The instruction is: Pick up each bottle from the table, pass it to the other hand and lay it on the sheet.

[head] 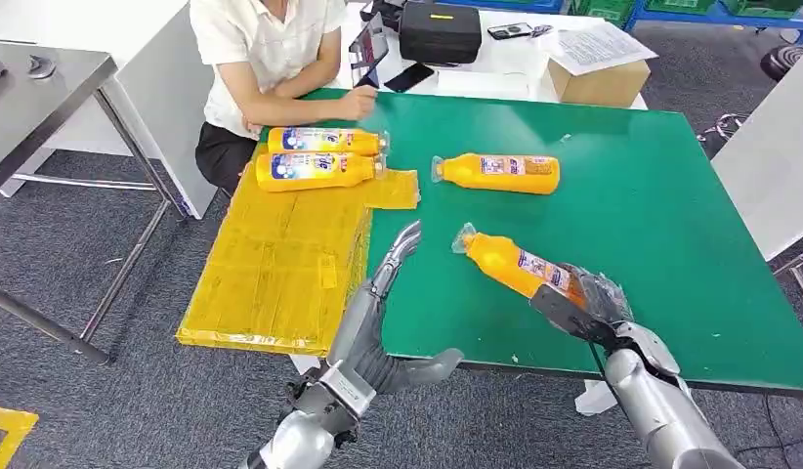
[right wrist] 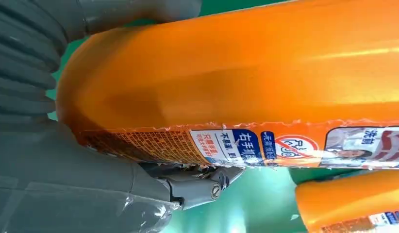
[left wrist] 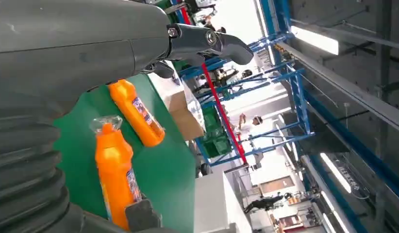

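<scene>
Green table (head: 671,244): right robot hand (head: 598,308) grips a bottle (head: 520,264) near the front edge; left robot hand (head: 378,332) hovers with fingers apart by the yellow sheet (head: 271,274).

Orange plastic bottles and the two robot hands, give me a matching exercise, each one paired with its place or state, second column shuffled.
Column one:
1. Two orange plastic bottles with blue labels
2. Lone orange plastic bottle farther back
3. Orange plastic bottle nearest the robot
4. Left hand

Column two:
A. Gripped at its base by the right hand
B. Lying side by side on the yellow sheet
C. Holding nothing, fingers extended
D. Lying alone on the green table

Pairs: 1-B, 2-D, 3-A, 4-C
</scene>
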You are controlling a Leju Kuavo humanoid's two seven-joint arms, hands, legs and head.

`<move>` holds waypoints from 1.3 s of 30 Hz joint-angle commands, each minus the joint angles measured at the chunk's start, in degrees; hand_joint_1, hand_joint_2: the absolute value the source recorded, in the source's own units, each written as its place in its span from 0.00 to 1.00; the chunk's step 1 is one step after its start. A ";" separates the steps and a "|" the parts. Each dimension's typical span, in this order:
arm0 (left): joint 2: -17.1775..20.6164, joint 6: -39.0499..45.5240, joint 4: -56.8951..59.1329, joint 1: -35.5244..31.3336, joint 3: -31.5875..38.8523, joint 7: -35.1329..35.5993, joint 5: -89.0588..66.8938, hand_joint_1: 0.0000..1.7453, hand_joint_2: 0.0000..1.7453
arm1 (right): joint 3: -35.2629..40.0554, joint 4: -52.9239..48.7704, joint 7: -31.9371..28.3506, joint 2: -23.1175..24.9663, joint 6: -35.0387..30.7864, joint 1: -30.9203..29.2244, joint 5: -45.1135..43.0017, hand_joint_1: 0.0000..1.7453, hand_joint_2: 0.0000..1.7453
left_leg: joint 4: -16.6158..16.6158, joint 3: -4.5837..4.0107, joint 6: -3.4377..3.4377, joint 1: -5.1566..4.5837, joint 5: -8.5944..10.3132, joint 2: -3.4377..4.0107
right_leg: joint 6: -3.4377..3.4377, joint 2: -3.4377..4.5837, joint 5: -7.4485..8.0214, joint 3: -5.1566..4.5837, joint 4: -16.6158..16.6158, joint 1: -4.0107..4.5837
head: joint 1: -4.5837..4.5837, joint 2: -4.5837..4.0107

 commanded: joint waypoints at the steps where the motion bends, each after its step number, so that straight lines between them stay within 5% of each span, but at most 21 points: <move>1: 2.11 -0.21 2.31 -1.89 -1.63 -0.14 0.46 0.00 1.00 | -2.46 6.95 -2.85 2.77 -2.78 8.28 -0.58 1.00 1.00 | -0.21 0.05 -0.14 0.16 0.13 -0.43 | -0.15 -0.40 0.03 0.27 -0.30 0.15 | 0.00 0.00; 8: 1.85 0.41 1.81 -1.38 -0.85 -0.67 0.87 0.00 1.00 | -3.13 3.37 -4.50 4.10 -3.15 9.22 -1.92 1.00 1.00 | -0.24 0.10 -0.12 0.14 0.06 -0.26 | -0.15 -0.22 0.06 0.31 -0.34 0.13 | 0.00 0.00; 12: 0.07 1.89 0.90 1.65 3.26 -3.74 10.02 0.00 1.00 | -5.25 -10.26 -11.09 7.26 3.59 13.29 -11.98 1.00 1.00 | -0.19 0.16 -0.12 0.14 -0.05 -0.09 | -0.16 -0.06 0.05 0.28 -0.28 0.15 | 0.00 0.00; 14: -0.18 -0.92 2.66 3.23 6.45 1.80 23.35 0.00 1.00 | -5.82 -19.28 -12.75 9.34 10.41 15.63 -20.84 1.00 1.00 | -0.13 0.19 -0.11 0.14 -0.13 0.06 | -0.13 0.07 0.03 0.28 -0.20 0.14 | 0.04 0.00; 20: 2.89 -12.52 14.48 5.56 5.57 9.23 39.53 0.00 1.00 | -0.16 -32.59 -11.11 8.51 11.79 16.55 -29.62 1.00 1.00 | -0.19 0.17 -0.20 0.10 -0.22 0.63 | -0.25 0.52 0.10 0.63 -0.09 0.12 | -0.04 0.00; 22: 3.15 -13.41 16.02 5.29 3.43 6.03 36.92 0.00 1.00 | 0.14 -35.29 -11.65 8.53 11.53 15.73 -32.19 1.00 1.00 | -0.18 -0.01 -0.17 0.05 -0.17 0.64 | -0.21 0.55 0.06 0.49 -0.01 0.06 | 0.00 0.00; 28: 3.25 -12.38 14.28 4.81 2.67 6.37 35.81 0.00 1.00 | 0.95 -36.70 -11.08 8.14 11.43 15.80 -33.13 1.00 1.00 | -0.11 -0.82 -0.13 0.05 -0.03 0.54 | -0.16 0.45 0.12 -0.20 0.06 0.03 | -0.02 0.00; 39: 3.32 -12.35 14.13 4.83 2.71 6.45 35.81 0.00 1.00 | 0.96 -36.48 -11.17 8.08 11.31 15.84 -33.24 1.00 1.00 | -0.09 -1.03 -0.18 0.06 -0.07 0.37 | -0.17 0.43 0.09 -0.35 0.05 0.05 | 0.00 0.00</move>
